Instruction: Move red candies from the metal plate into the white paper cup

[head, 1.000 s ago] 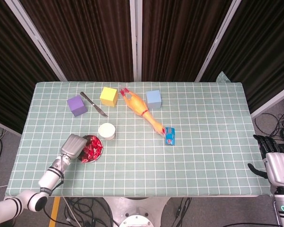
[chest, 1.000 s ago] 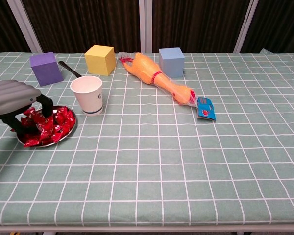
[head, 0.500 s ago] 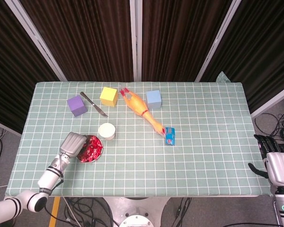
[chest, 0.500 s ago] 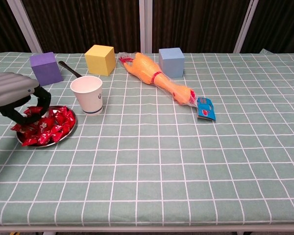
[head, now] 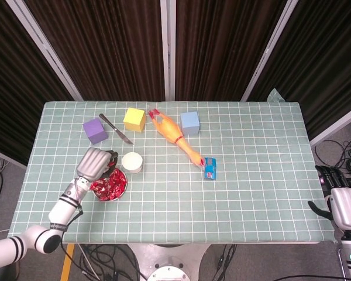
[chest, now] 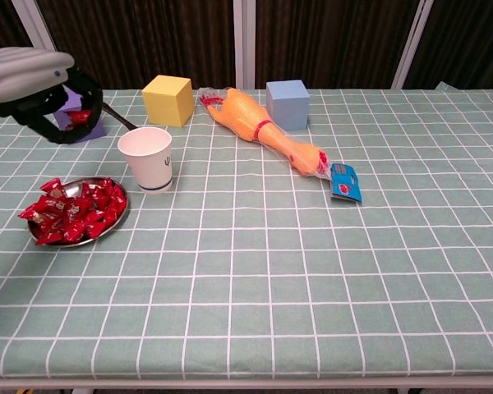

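A metal plate full of red candies sits near the table's front left. The white paper cup stands upright just right of it. My left hand hovers raised above the table, left of the cup, pinching a red candy between its fingers. In the head view my right hand hangs off the table's right edge, fingers apart, holding nothing.
At the back stand a purple cube, a yellow cube and a blue cube. A knife lies between purple and yellow. A rubber chicken and a small blue packet lie mid-table.
My left hand has lifted off the plate with a red candy and risen toward the cup. The right hand has stayed where it was.
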Motion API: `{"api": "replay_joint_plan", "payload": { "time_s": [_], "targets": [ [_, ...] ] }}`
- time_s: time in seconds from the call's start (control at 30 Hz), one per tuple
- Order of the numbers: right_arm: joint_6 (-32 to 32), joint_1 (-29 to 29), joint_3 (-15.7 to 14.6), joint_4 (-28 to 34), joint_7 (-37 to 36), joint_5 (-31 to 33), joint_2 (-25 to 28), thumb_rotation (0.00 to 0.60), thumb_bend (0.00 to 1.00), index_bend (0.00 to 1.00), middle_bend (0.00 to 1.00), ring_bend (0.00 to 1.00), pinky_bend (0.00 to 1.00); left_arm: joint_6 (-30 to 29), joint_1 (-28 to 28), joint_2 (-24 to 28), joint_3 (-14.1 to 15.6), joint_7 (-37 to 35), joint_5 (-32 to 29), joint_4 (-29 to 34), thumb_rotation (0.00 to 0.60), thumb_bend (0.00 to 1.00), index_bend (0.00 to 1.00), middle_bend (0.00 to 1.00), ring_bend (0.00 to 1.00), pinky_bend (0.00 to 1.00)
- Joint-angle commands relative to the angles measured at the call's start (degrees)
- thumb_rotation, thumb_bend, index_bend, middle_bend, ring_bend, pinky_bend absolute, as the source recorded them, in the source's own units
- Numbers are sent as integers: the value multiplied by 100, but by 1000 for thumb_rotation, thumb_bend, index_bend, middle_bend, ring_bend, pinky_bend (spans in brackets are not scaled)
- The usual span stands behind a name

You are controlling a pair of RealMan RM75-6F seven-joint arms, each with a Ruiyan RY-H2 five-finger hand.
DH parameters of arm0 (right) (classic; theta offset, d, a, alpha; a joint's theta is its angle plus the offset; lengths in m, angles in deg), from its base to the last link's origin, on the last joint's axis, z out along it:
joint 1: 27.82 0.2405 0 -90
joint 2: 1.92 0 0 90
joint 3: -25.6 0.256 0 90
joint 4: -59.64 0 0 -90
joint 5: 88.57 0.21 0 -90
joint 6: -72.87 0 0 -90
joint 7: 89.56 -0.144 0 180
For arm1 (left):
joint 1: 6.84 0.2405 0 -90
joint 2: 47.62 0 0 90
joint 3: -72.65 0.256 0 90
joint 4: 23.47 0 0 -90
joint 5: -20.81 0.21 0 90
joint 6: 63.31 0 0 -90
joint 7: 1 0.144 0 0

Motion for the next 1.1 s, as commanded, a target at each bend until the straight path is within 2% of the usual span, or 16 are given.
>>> {"api": "replay_joint_plan", "payload": {
  "time_s": [0.03,0.27,0.43,0.5,0.6,0.7,0.83,0.93,1.1],
  "targets": [
    [-6,0,3,16,17,14,13,600,101,118,144,112,295,156,-211,-105,-138,39,-104,-55,600,457,667,655,890,1000],
    [-25,-7,6,4,1,66,8,600,101,118,142,112,297,590,-625,-381,-208,223,-429,-280,600,456,643,643,889,1000],
    [-43,-17,2,-19,-26,102,-1,600,111,118,142,112,297,660,-759,-537,-178,304,-565,-412,600,459,591,590,885,1000],
    [-35,-22,0,-19,-34,97,-4,600,116,118,142,112,298,662,-780,-553,-159,369,-625,-438,600,453,550,556,880,1000],
    [-2,-35,4,-18,-41,93,-8,600,131,118,141,112,299,583,-763,-537,-147,412,-711,-394,600,345,429,464,866,1000],
    [28,-45,8,-21,-66,78,-17,600,145,118,141,112,301,376,-661,-450,-128,340,-690,-265,600,250,348,380,842,1000],
    [34,-38,13,-17,-81,56,-8,600,146,118,141,112,302,-240,-344,-161,-41,235,-421,134,600,230,327,344,825,1000],
    [39,-16,25,-15,-106,17,-12,600,146,118,141,112,304,-684,-37,169,143,160,-131,500,600,228,331,344,825,1000],
    [70,9,8,-27,-147,-105,-37,600,147,118,141,112,307,-1182,431,612,691,67,520,899,600,228,392,356,822,1000]
  ]
}}
